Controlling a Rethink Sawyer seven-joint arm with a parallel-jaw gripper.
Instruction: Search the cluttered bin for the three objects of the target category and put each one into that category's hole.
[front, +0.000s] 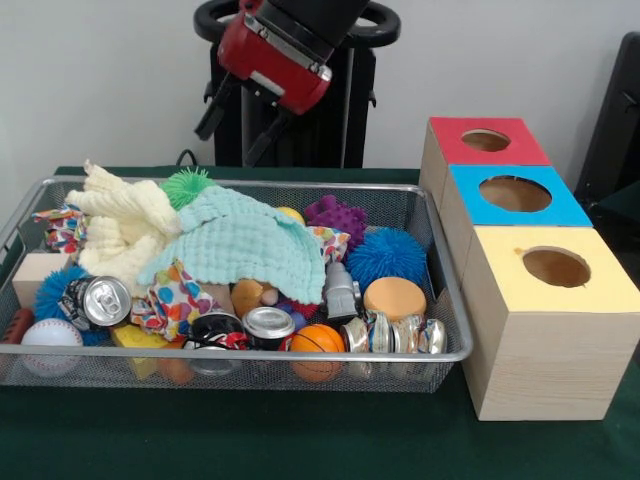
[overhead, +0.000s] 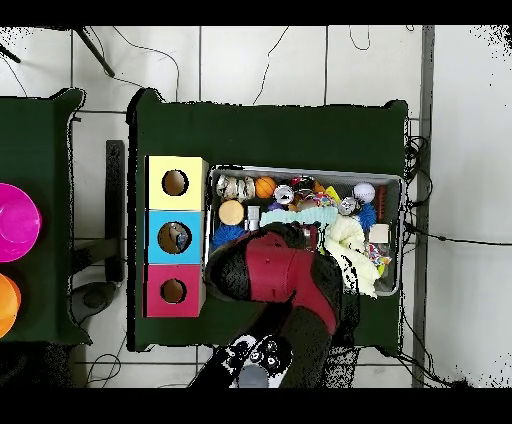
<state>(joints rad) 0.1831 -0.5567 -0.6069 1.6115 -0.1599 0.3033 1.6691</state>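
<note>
Front shows bottle (front: 392, 334) in bin (front: 440, 300); overhead perhaps doesn't.

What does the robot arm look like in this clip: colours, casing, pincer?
The arm has a glossy red casing with a black upper section and a pale strip along the red part. Thin black pincer fingers hang beneath. From overhead, the casing reads dark red and black.
</note>
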